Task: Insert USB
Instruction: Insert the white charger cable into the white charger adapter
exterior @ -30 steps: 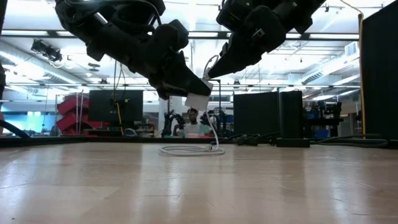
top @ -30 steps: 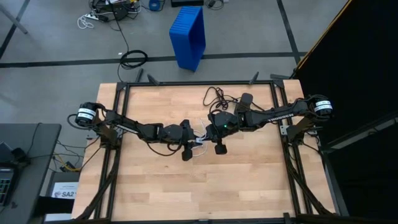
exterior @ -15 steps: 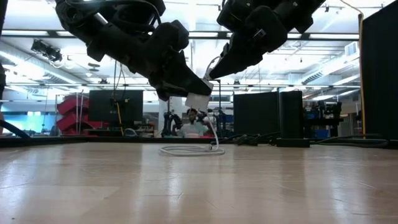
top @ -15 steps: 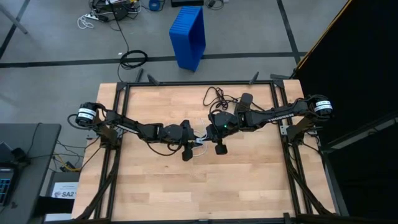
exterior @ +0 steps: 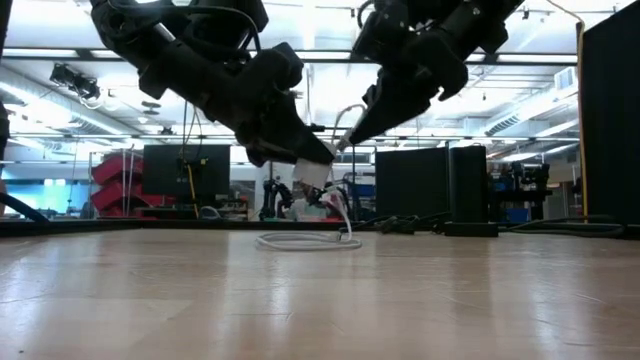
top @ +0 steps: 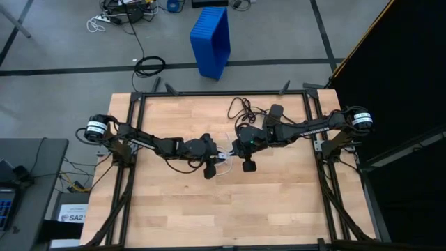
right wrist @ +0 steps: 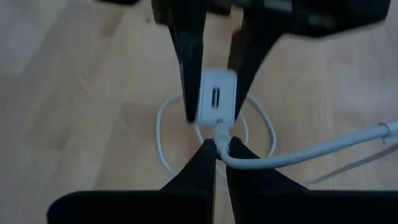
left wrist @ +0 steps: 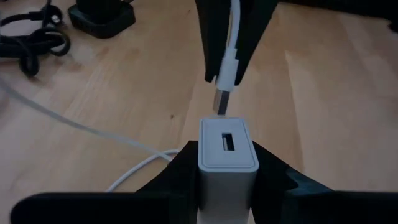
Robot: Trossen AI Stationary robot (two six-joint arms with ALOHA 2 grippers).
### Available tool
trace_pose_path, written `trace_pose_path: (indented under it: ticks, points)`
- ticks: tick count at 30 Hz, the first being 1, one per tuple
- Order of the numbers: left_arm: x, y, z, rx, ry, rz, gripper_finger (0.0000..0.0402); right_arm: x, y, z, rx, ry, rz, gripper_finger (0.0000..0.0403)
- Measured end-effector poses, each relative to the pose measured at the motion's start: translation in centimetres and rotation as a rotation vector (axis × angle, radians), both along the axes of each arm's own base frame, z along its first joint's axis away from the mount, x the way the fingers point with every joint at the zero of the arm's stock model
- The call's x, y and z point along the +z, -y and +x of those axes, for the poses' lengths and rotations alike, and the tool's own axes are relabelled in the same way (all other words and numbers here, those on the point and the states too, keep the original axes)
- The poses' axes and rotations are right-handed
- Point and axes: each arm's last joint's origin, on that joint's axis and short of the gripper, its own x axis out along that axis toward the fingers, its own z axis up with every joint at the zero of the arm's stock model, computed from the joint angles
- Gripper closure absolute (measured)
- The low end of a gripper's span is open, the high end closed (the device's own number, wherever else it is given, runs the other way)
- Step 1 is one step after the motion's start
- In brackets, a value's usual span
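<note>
Left wrist view: USB (left wrist: 227,70) plug pinched in right gripper (left wrist: 229,74), tip just above charger (left wrist: 227,149) port; left gripper (left wrist: 227,180) clamps charger. Cable light, limp; plug stiff, small, slippery. Hold plug body, near tip.

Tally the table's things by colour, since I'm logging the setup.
White: 2 (charger block, cable)
Black: 2 (adapter box, cord)
Total: 4
</note>
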Motion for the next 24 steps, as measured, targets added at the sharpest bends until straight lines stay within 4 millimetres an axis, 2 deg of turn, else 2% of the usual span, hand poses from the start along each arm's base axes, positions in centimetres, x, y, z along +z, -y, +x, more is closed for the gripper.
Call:
trace_pose_path:
  ticks: [5, 12, 24]
  points:
    - [0.0, 0.0, 0.0, -0.003, 0.005, 0.007, 0.0327, -0.2, -0.1, -0.2, -0.002, -0.03, 0.02, 0.0403]
    - [0.8, 0.0, 0.4, -0.012, 0.096, 0.02, 0.0327, -0.3, -0.1, -0.3, -0.004, -0.042, 0.025, 0.0403]
    - [1.0, 0.0, 0.4, -0.012, 0.112, 0.019, 0.0327, 0.2, -0.1, 0.2, 0.006, 0.034, 0.035, 0.0403]
